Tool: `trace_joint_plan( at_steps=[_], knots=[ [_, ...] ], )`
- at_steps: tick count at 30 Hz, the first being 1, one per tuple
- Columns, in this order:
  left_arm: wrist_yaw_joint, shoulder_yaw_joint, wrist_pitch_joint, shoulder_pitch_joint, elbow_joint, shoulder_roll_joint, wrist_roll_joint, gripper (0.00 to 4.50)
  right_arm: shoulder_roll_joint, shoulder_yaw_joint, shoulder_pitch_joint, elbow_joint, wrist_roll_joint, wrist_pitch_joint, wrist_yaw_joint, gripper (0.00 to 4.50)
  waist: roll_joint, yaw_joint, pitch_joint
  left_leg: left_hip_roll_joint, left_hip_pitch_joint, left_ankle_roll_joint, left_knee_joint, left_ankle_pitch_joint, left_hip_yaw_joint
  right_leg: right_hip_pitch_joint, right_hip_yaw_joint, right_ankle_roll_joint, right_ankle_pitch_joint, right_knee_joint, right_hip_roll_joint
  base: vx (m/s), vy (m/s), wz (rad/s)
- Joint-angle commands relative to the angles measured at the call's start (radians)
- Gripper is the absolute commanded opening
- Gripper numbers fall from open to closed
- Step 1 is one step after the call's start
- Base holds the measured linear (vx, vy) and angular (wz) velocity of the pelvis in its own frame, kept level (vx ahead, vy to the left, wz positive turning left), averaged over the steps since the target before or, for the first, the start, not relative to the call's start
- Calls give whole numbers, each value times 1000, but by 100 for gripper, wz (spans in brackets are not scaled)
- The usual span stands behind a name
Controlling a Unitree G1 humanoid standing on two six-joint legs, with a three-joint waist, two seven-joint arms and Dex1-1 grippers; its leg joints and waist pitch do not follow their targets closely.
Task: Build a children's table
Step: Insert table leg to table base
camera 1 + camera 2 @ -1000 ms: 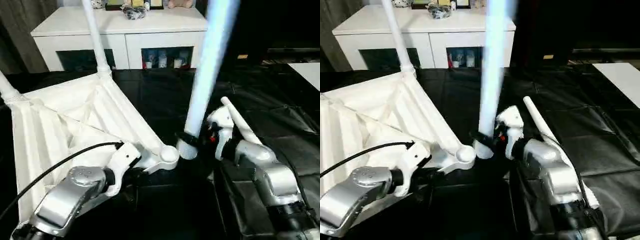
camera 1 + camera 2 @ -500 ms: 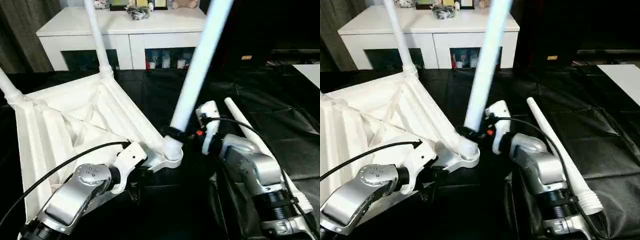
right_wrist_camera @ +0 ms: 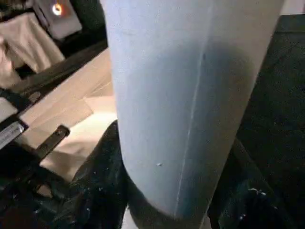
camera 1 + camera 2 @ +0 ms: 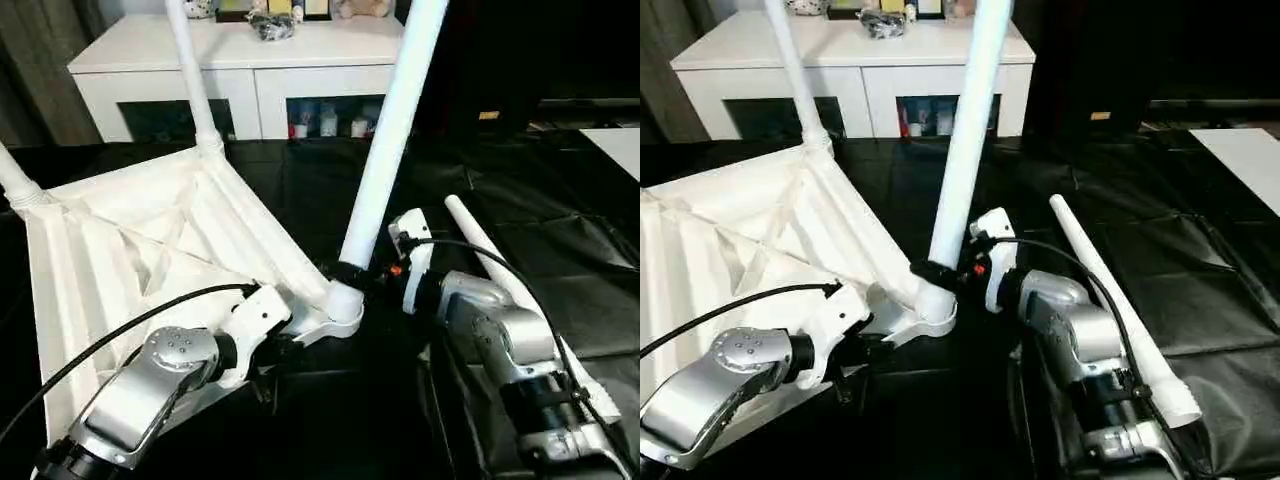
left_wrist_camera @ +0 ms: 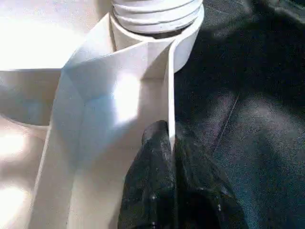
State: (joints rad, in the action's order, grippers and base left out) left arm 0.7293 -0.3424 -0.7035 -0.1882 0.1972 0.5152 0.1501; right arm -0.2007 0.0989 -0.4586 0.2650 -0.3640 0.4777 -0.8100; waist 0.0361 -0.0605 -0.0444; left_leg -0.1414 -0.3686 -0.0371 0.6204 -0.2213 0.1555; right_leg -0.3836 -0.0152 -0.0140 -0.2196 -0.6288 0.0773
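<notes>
The white tabletop (image 4: 140, 240) lies upside down, its ribbed underside facing up. One leg (image 4: 195, 80) stands in the far corner and another leg (image 4: 15, 175) in the left corner. My right gripper (image 4: 352, 272) is shut on the low end of a third leg (image 4: 385, 150). The foot of that leg rests in the near corner socket (image 4: 340, 305), and it leans slightly right. In the right wrist view black fingers (image 3: 102, 191) clasp this tube. My left gripper (image 5: 167, 138) is shut on the tabletop's thin rim wall (image 5: 169, 86) just beside that socket. A fourth leg (image 4: 1110, 300) lies loose beside my right arm.
A white cabinet (image 4: 240, 50) with glass doors stands behind the tabletop, small items on top. Black sheeting (image 4: 560, 220) covers the floor. A white panel corner (image 4: 620, 145) shows at the right edge.
My right gripper has carried the leg's foot leftward from beside the near corner socket onto it, and the leg now leans slightly more right. My left gripper keeps its hold on the rim.
</notes>
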Motion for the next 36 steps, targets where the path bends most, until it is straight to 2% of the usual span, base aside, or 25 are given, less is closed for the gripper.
trace_joint_plan(
  at_steps=[1, 2, 3, 5, 7, 8, 10, 13, 14, 15, 16, 17, 19, 20, 21, 22, 24, 27, 29, 31, 32, 33, 34, 36],
  knots=[
    [23, -14, 4, 19, -16, 0, 11, 0, 11, 0, 28, 54, 11, -19, 17, 184, -6, -2, 45, -69, 6, 2, -100, -201, -23, 26, 34, 241, -168, 77, 63, 0, 0, 0],
    [23, -13, 5, 20, -16, 2, 11, 0, 16, -2, 35, 62, 11, -30, 21, 184, -2, -3, 44, -69, 6, 0, -101, -210, -24, 26, 34, 242, -174, 77, 63, 0, 0, 0],
    [23, -13, 5, 20, -16, 2, 11, 0, 16, -2, 35, 62, 11, -30, 21, 184, -4, -2, 44, -69, 6, -1, -101, -216, -23, 25, 35, 240, -177, 79, 63, 0, 0, 0],
    [20, -6, 6, 19, -19, 1, 13, 0, 34, -18, 63, 73, -2, -54, 27, 184, 1, -2, 44, -70, 7, -7, -103, -232, -25, 25, 35, 237, -184, 80, 64, 0, 0, 0],
    [20, -5, 6, 20, -19, 1, 14, 0, 38, -20, 70, 73, -3, -61, 28, 184, -1, -1, 44, -70, 7, -10, -105, -243, -26, 26, 35, 236, -188, 80, 63, 0, 0, 0],
    [19, -3, 6, 19, -20, 1, 14, 0, 44, -24, 81, 72, -4, -73, 30, 184, 3, -2, 44, -70, 8, -12, -105, -245, -27, 25, 35, 237, -186, 80, 63, 0, 0, 0],
    [16, 3, 10, 17, -27, 1, 11, 0, 64, -34, 119, 63, 5, -142, 40, 184, 8, -2, 43, -70, 7, -18, -107, -264, -27, 24, 35, 235, -191, 81, 63, 0, 0, 0],
    [6, 15, 16, 14, -35, -4, 9, 0, 84, -43, 152, 50, 20, -223, 62, 184, 8, -2, 43, -71, 9, -21, -110, -281, -27, 21, 36, 226, -199, 86, 63, 0, 0, 0],
    [5, 18, 19, 9, -41, -3, 7, 0, 93, -44, 179, 42, 39, -290, 83, 184, 12, -2, 42, -71, 7, -24, -113, -293, -29, 23, 35, 223, -216, 85, 64, 0, 0, 0],
    [5, 18, 19, 8, -41, -3, 7, 0, 94, -44, 180, 41, 40, -291, 84, 184, 10, -2, 41, -72, 9, -24, -113, -305, -27, 19, 36, 220, -229, 89, 63, 0, 0, 0],
    [7, 21, 20, 5, -46, -2, 8, 0, 103, -43, 207, 23, 47, -326, 97, 184, 14, 0, 39, -71, 9, -29, -115, -329, -29, 19, 37, 213, -261, 92, 65, 0, 0, 0],
    [6, 21, 21, 4, -47, -1, 7, 0, 105, -40, 213, 18, 55, -341, 101, 184, 12, -1, 39, -71, 10, -30, -116, -334, -29, 18, 38, 207, -273, 95, 65, 0, 0, 0],
    [5, 23, 24, 2, -51, 0, 4, 0, 109, -31, 233, 6, 73, -380, 108, 184, 16, -2, 40, -71, 9, -31, -119, -343, -32, 18, 38, 198, -290, 95, 64, 0, 0, 0],
    [5, 24, 26, -1, -54, 1, 3, 0, 106, -13, 251, -7, 101, -418, 116, 184, 24, -4, 40, -71, 10, -33, -119, -344, -32, 17, 37, 196, -288, 95, 64, 0, 0, 0],
    [4, 26, 27, -4, -57, 2, 2, 0, 104, 4, 268, -20, 120, -436, 122, 184, 23, -4, 41, -72, 10, -35, -119, -338, -30, 15, 38, 194, -270, 97, 63, 0, 0, 0],
    [5, 27, 28, -5, -59, 2, 1, 0, 104, 14, 278, -28, 133, -447, 124, 184, 18, -3, 41, -71, 8, -30, -120, -330, -30, 19, 38, 190, -256, 97, 62, 0, 0, 0],
    [7, 27, 29, -8, -62, 2, 0, 0, 95, 40, 288, -32, 166, -466, 131, 184, 19, -3, 41, -70, 7, -21, -121, -317, -30, 20, 37, 191, -247, 96, 61, 0, 0, 0],
    [7, 22, 29, -11, -63, 3, -5, 0, 60, 110, 294, -60, 224, -454, 116, 184, 17, -4, 40, -71, 6, -13, -121, -315, -29, 20, 38, 188, -279, 100, 62, 0, 0, 0],
    [5, 17, 27, -9, -60, 2, -8, 0, 26, 160, 280, -74, 264, -399, 100, 184, 6, -3, 41, -71, 5, -7, -121, -297, -28, 22, 38, 182, -274, 100, 61, 0, 0, 0],
    [4, 16, 27, -9, -60, 1, -9, 0, 19, 170, 278, -76, 272, -386, 92, 184, 13, -4, 41, -71, 6, -4, -122, -288, -28, 19, 38, 182, -267, 99, 60, 0, 0, 0],
    [3, 15, 28, -8, -60, 0, -9, 0, 13, 178, 275, -79, 274, -373, 82, 184, -1, -1, 41, -71, 5, 0, -121, -288, -26, 21, 38, 181, -269, 101, 59, 0, 0, 0],
    [2, 13, 29, -6, -59, -1, -10, 0, -1, 193, 266, -84, 272, -339, 54, 184, -1, -3, 42, -72, 5, 2, -123, -282, -27, 22, 38, 180, -267, 100, 60, 0, 0, 0],
    [3, 12, 29, -4, -58, -1, -9, 0, -6, 199, 259, -86, 267, -318, 42, 184, -8, -2, 41, -72, 5, 4, -123, -280, -26, 22, 38, 179, -271, 100, 60, 0, 0, 0],
    [6, 7, 29, 1, -55, 1, -10, 0, -22, 211, 230, -88, 238, -238, 0, 184, -5, -2, 39, -73, 6, 6, -124, -286, -29, 21, 38, 177, -289, 100, 60, 0, 0, 0]
  ],
)
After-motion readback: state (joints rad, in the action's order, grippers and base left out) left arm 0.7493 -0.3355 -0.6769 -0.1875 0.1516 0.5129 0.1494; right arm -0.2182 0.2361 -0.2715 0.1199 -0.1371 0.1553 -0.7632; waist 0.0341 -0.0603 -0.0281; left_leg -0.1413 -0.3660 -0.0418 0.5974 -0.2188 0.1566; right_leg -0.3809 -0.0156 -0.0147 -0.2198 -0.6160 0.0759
